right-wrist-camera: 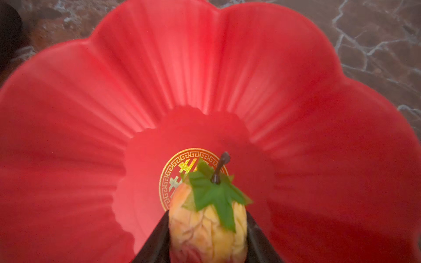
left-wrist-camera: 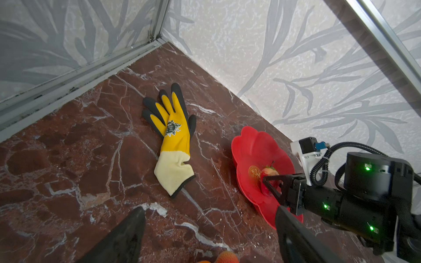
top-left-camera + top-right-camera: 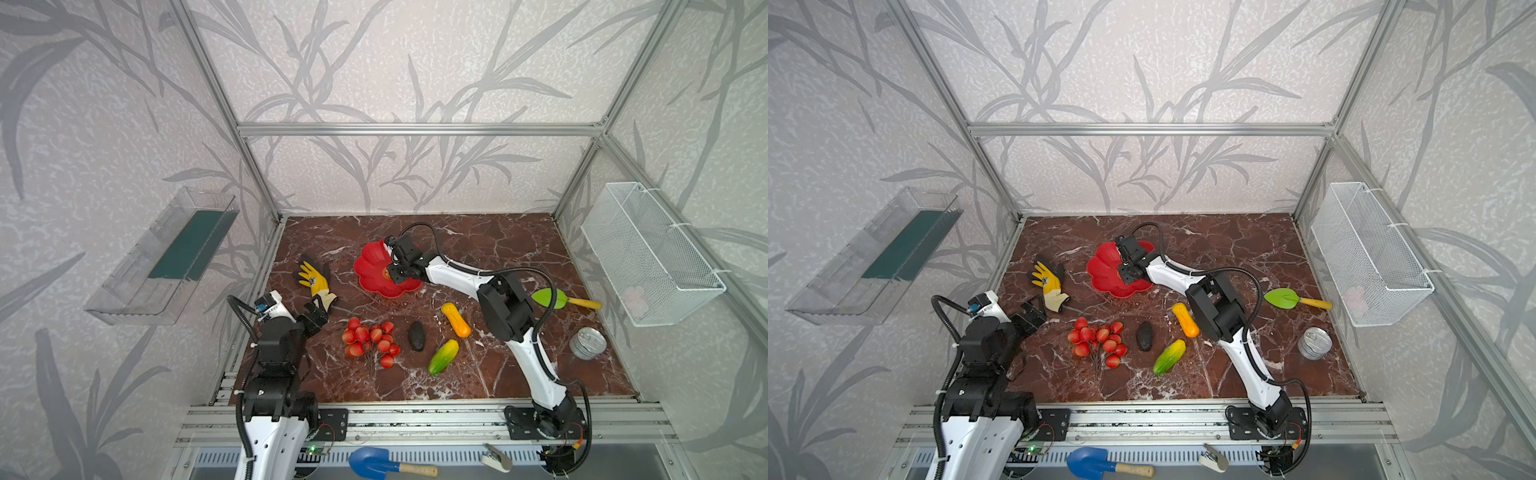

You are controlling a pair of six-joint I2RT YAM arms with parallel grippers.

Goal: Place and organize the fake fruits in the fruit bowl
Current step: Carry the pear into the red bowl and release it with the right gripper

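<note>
The right tool (image 1: 207, 216) is grasping the apple (image 1: 196, 234), with one finger against each side. The apple's stem and green leaf point toward the wrist camera. It is over the middle of the bowl (image 1: 205, 68), partly covering the gold emblem (image 1: 173, 180). I cannot tell whether it rests on the bowl's floor.

In both top views the bowl (image 3: 368, 266) lies just below frame centre on the desk (image 3: 498, 249), and the right arm covers its right side.

The left tool (image 3: 313, 318) is released, fingers wide apart. It is left of centre in the frame, beside the cuff of the glove (image 3: 316, 282).

The other fruits lie on the desk below the bowl in the frame, all outside it. The cherries (image 3: 370, 338) are to the left and the avocado (image 3: 417, 336) just right of them. The mango (image 3: 443, 356) is lower right of the avocado, and the oblong fruit (image 3: 456, 319) is above the mango.
</note>
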